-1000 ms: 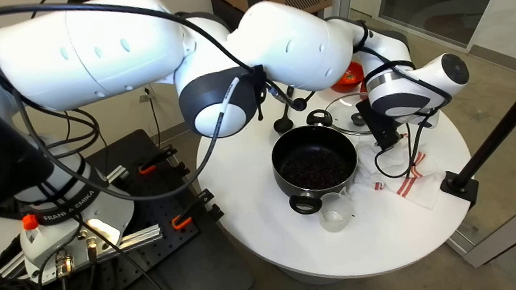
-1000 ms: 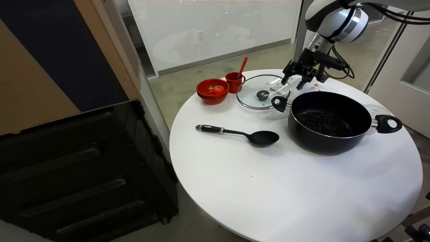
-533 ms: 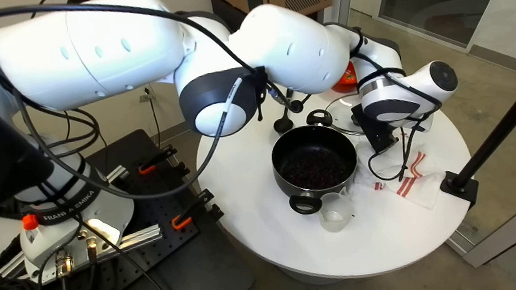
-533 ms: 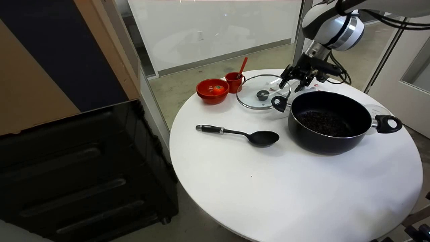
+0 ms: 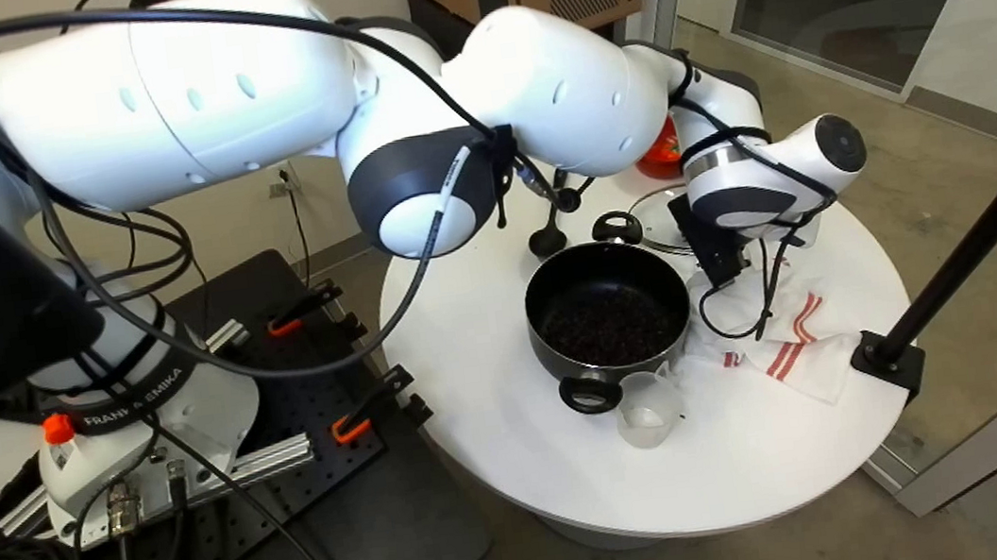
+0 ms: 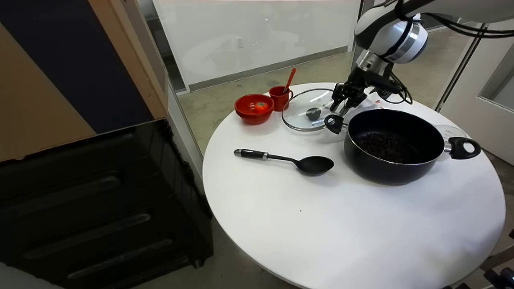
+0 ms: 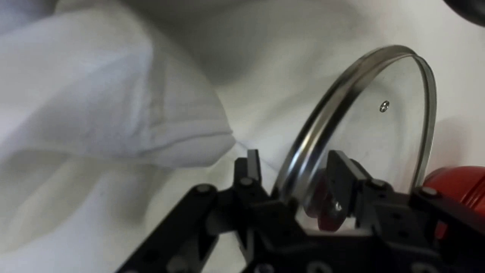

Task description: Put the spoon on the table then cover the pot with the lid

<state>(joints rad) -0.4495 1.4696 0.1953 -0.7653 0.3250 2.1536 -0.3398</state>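
Apparent prelude to grasping the glass lid (image 6: 306, 109), on the table (image 6: 321, 228) at 10 o'clock from the pot (image 6: 383, 172) in an exterior view.
Clamps nothing, with gripper (image 7: 294, 161) spread, seemingly astride the metal rim (image 7: 333, 104) at 3 o'clock. Likely a stiff, fairly light lid, slippery and breakable; best pinched by the rim.

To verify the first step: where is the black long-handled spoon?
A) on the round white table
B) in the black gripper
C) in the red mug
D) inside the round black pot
A, because in an exterior view the spoon lies on the table, apart from the pot.
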